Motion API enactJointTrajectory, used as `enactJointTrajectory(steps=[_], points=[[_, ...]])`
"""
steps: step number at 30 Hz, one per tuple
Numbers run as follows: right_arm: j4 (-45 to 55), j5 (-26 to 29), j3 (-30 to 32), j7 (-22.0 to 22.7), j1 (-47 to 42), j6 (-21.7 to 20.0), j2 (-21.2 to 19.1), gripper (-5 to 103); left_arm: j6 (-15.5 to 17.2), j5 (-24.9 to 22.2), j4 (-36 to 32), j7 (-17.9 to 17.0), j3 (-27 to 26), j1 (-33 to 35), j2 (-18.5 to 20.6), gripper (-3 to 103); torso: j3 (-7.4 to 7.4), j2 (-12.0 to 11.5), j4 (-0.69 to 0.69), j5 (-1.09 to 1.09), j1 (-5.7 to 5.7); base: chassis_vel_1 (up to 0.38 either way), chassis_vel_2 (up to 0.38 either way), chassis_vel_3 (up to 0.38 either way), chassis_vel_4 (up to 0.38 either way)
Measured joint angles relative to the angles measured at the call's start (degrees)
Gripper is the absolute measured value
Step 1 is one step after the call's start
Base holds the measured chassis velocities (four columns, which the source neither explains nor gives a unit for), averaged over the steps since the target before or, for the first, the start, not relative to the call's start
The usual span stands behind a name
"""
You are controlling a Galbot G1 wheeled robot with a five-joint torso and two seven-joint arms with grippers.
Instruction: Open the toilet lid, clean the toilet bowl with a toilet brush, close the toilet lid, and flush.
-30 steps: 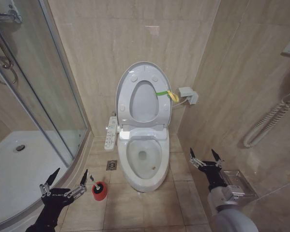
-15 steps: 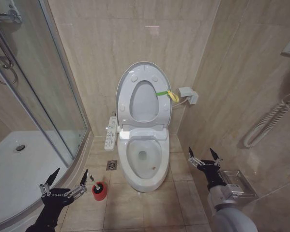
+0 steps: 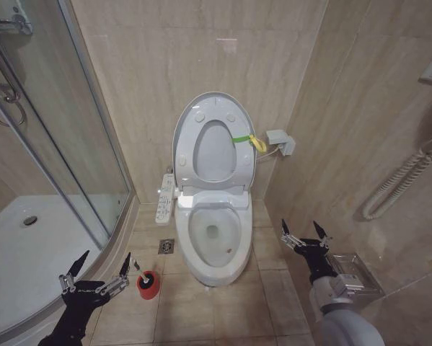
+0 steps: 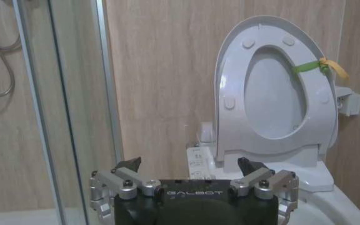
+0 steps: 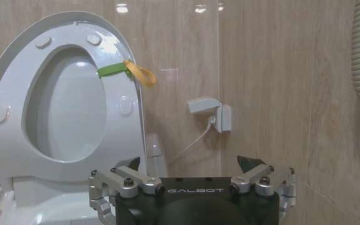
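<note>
Lid's up already: toilet lid [image 3: 213,108] and seat stand against the wall, toilet bowl [image 3: 214,234] exposed. Imo next is the toilet brush [image 3: 139,271], sitting in its red holder cup [image 3: 148,285] on the floor left of the bowl. Left claw [image 3: 94,268] hovers just beside it, spread wide, holding nothing. I'd drop straight down on the handle, pinch high. Right claw [image 3: 303,231] is wide open too, empty, right of the bowl.

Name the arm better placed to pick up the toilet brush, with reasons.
Left. The left gripper hangs open right beside the toilet brush in its red holder. The right gripper, also open, is across the toilet bowl, by the wall.
</note>
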Motion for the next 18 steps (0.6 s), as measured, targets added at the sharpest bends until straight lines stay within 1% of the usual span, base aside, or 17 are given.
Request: enactJointTrajectory(steps=[18], points=[[0.00, 0.00, 0.00, 0.05, 0.00, -0.03, -0.01, 100, 0.00, 0.00, 0.00, 0.00, 0.00, 0.00, 0.00, 100, 0.00, 0.00, 0.00, 0.00, 0.00, 0.000, 0.000, 0.000, 0.000]])
